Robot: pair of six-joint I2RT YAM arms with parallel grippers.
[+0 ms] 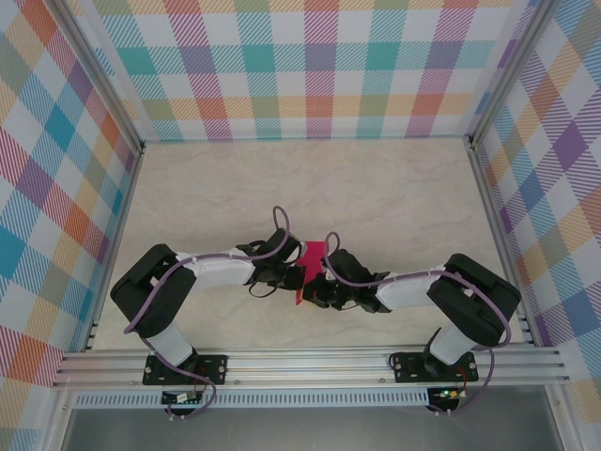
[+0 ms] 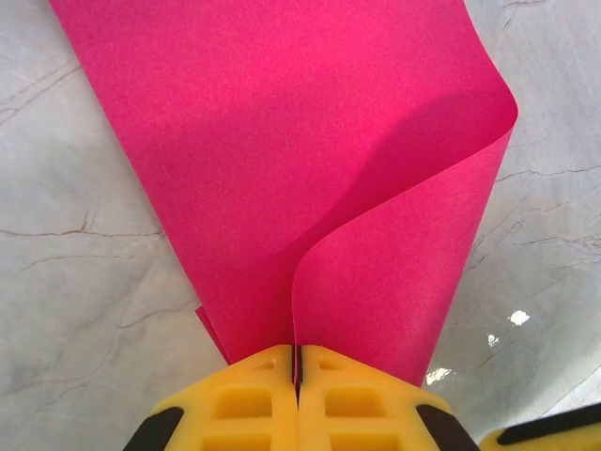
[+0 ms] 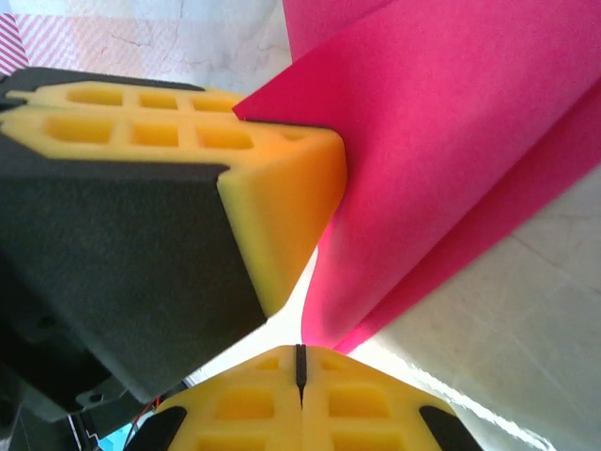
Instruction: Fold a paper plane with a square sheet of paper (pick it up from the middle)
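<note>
Surface: pale marble-look table with thin grey veins, lit bright.
Room: pastel plaid walls close it in at 9, 12 and 3 o'clock. An aluminium rail runs across at 6 o'clock, and both arm bases are bolted to it.
Paper: the square sheet of paper, magenta-pink, is just to the 6 o'clock side of table centre, up off the surface between the two grippers. In the left wrist view one flap rolls over toward 3 o'clock in a soft loop with no crease.
Left gripper: at 9 o'clock of the sheet. Its yellow fingers are pressed together, and the paper's edge runs right into the seam, clamped there.
Right gripper: at 4 o'clock of the sheet. Its yellow fingers are squeezed tight, and the paper's lower curl comes down to their tips. I cannot tell if it is pinched or only touching.
Close quarters: in the right wrist view the left gripper's yellow-and-black finger looms at 10 o'clock, against the sheet.
</note>
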